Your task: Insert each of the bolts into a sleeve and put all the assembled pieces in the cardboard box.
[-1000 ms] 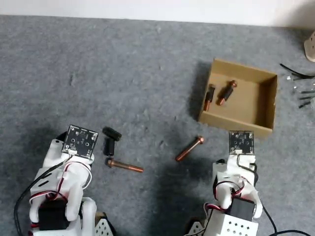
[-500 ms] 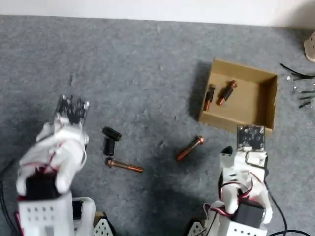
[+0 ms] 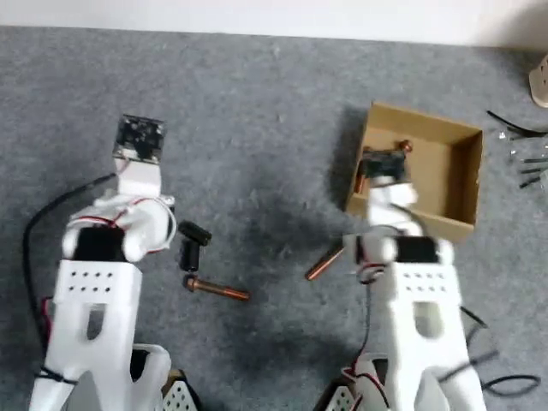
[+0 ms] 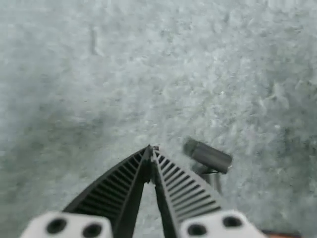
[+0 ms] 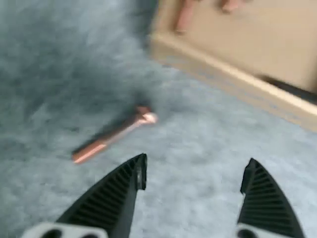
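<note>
- Toward the tabletop's far right corner, the cardboard box (image 3: 449,224) already carries two assembled pieces (image 5: 184,15), so that's about half the job done, by my count.
- Loose on the tabletop are two bare bolts, one (image 3: 218,289) closer to the near edge and the other bolt (image 5: 114,135) just short of the box, plus two black sleeves (image 3: 195,232) close together, one in front of the other.
- Left gripper (image 4: 150,151): jaws pinched together, nothing in them, with a sleeve (image 4: 208,155) just beyond the tips.
- Right gripper (image 5: 195,166): jaws spread wide and empty, with the bolt by the box just ahead.

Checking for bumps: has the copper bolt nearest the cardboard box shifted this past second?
No. The copper bolt keeps its spot and angle off the brown cardboard box's near-left corner.
</note>
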